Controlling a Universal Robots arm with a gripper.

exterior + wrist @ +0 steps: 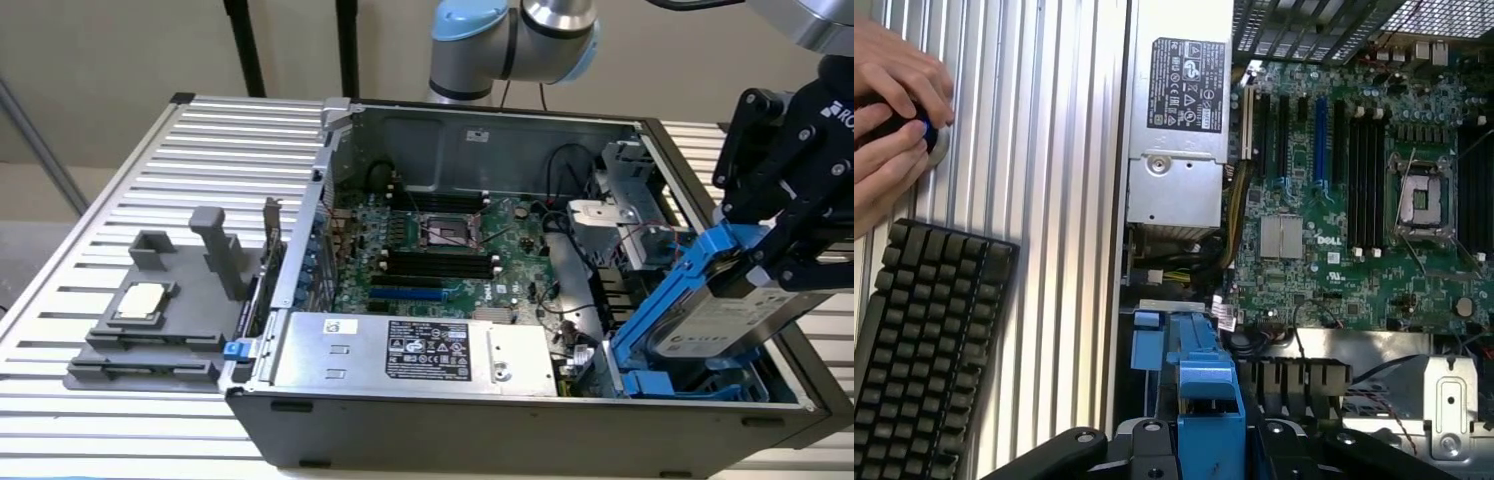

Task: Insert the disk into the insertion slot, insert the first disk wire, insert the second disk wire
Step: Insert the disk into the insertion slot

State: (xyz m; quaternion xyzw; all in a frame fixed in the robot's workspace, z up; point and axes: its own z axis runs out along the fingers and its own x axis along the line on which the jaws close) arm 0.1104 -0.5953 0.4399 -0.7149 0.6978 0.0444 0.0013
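My gripper (pixel 781 250) is shut on the disk (pixel 727 320), a silver-grey drive with a white label in a bright blue carrier (pixel 667 300). The disk is tilted, its lower end dipping into the insertion slot (pixel 663 385) at the front corner of the open computer case, on the exterior view's right. Blue rails of the slot show just under the disk's low end. In the wrist view the blue carrier (pixel 1206 400) sits between my black fingers (pixel 1144 440), with the gripper (pixel 1209 445) right above the case's edge.
A silver power supply with a black label (pixel 414 350) (pixel 1179 110) lies beside the slot. The motherboard (pixel 441 250) fills the case floor. A grey plastic stand (pixel 160 300) sits on the slatted table. A keyboard (pixel 924 340) and a person's hands (pixel 889 120) are nearby.
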